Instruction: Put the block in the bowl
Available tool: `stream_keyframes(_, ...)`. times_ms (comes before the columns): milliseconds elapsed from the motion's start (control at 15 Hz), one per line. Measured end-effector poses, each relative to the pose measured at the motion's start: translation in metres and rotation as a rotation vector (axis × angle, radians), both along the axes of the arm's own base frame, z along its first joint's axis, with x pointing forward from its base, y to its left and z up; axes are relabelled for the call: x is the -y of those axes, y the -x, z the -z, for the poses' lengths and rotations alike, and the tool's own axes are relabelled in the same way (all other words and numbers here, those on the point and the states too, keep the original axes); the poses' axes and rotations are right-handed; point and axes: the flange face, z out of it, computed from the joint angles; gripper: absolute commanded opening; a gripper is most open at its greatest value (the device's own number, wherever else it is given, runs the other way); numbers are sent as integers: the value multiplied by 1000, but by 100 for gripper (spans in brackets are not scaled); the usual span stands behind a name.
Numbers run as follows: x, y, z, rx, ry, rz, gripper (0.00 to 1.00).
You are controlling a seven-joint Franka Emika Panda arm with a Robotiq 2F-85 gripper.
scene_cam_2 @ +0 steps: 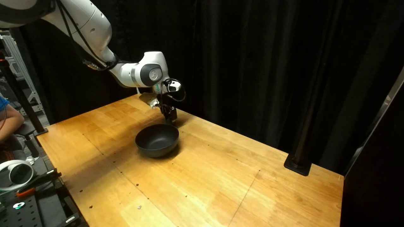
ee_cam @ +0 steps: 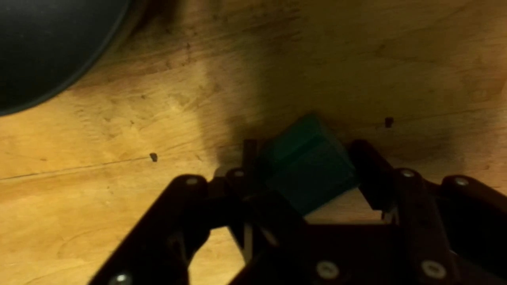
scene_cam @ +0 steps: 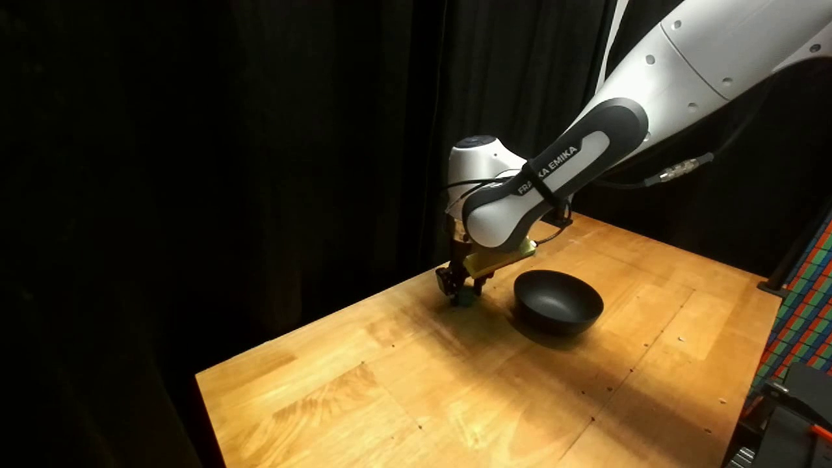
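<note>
The small dark green block (ee_cam: 313, 170) sits turned at an angle between my gripper's fingers (ee_cam: 304, 158) in the wrist view. Both fingers lie close against it, but dark shade hides whether they press on it. In an exterior view the block (scene_cam: 466, 297) shows low at the tabletop between the fingertips (scene_cam: 467, 291). In an exterior view the gripper (scene_cam_2: 170, 121) stands just behind the bowl, and I cannot make out the block there. The round black bowl (scene_cam: 565, 322) stands upright beside the gripper. It also shows in an exterior view (scene_cam_2: 157, 152) and at the wrist view's top left corner (ee_cam: 51, 51).
The wooden table (scene_cam: 416, 390) carries the bowl, and the gripper is near its edge along the black curtain (scene_cam: 325, 162). A black post on a base (scene_cam_2: 297, 164) stands on the table. A side cart with gear (scene_cam_2: 41, 201) is beside the table.
</note>
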Motion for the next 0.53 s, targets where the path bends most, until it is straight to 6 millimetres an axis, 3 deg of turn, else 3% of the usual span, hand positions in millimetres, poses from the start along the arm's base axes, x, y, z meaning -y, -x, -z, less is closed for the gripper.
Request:
stream_keyframes(267,-3,6,-13,3,-10,2,35)
stream_keyframes(533,12,22,-60,28,12,51,35)
